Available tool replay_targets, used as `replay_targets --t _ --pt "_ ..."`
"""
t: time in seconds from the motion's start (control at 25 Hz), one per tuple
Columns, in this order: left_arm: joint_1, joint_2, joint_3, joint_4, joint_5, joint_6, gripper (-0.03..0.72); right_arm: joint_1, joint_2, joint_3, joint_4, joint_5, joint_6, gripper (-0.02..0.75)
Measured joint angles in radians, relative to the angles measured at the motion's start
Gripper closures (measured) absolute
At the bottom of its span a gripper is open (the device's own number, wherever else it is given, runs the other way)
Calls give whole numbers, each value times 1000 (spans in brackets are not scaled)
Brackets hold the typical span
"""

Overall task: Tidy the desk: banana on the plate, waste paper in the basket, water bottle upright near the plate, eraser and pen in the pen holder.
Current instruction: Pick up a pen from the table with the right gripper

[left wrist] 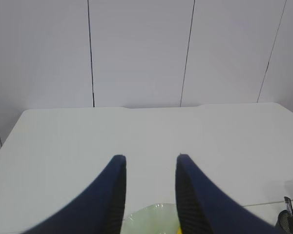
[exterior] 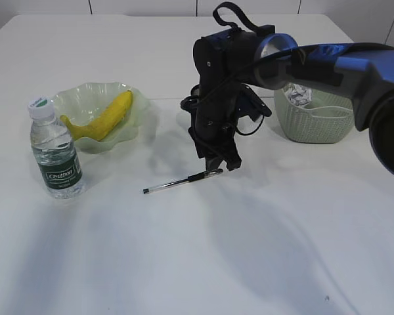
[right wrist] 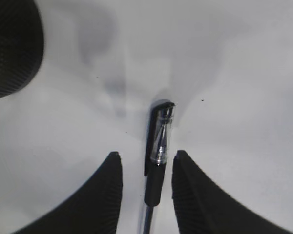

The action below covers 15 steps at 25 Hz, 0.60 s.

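We are looking at our right arm [exterior: 354, 65], showing a glossy blue and black shell with a silver ring at one joint. Black cables are looping beside its black wrist block. Our textured dark fingers [right wrist: 102, 195] are tapering to rounded tips.

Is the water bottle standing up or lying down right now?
Upright. The water bottle stands on its base left of the plate, white cap on top.
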State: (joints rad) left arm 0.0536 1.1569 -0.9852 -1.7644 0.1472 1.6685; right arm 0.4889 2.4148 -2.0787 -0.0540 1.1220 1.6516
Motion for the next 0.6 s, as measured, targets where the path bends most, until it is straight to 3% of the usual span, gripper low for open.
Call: replay_targets --t 0.6 --pt "0 0 0 0 -2 0 449 0 38 0 39 -9 0 479"
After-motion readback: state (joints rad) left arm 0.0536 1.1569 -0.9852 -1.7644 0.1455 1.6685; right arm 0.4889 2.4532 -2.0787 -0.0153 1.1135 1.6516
